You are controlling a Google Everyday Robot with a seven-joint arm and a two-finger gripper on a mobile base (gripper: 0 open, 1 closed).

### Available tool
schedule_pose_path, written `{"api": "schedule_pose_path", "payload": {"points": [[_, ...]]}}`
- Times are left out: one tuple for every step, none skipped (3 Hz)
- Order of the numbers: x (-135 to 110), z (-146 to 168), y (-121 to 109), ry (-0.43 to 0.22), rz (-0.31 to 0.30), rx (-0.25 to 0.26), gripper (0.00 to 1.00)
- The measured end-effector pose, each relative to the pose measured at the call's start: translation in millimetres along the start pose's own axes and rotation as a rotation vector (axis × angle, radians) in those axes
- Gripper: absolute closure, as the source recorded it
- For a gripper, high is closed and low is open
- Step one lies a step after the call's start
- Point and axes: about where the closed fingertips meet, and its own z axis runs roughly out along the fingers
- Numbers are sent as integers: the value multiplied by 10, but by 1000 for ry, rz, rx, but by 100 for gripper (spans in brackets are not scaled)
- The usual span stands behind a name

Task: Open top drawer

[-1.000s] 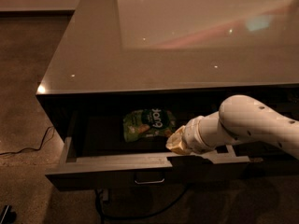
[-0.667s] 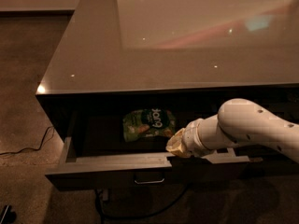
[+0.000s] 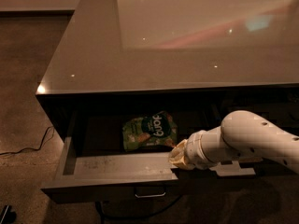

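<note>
The top drawer (image 3: 117,166) stands pulled out from under the glossy grey countertop (image 3: 163,55), its grey inner wall and left side in plain view. There's its dark front panel facing outward, with the small metal pull handle (image 3: 149,194) at centre. Inside, a green snack bag (image 3: 148,132) lies flat on the drawer floor, near the middle. The white arm (image 3: 252,141) reaches in from the right, and the gripper (image 3: 178,156) sits right at the drawer's front wall, just beside the bag's lower right corner. Whether the gripper is wide, narrow or holding something, I cannot tell from here. A thin cable (image 3: 28,148) trails across the carpet on the left.
</note>
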Motion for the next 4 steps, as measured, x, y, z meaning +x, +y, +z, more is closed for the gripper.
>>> {"api": "schedule_pose_path", "payload": {"points": [[85, 60, 96, 11, 11, -27, 100], [136, 54, 212, 21, 23, -45, 100], [191, 25, 282, 30, 31, -45, 100], [153, 37, 258, 19, 30, -47, 100]]}}
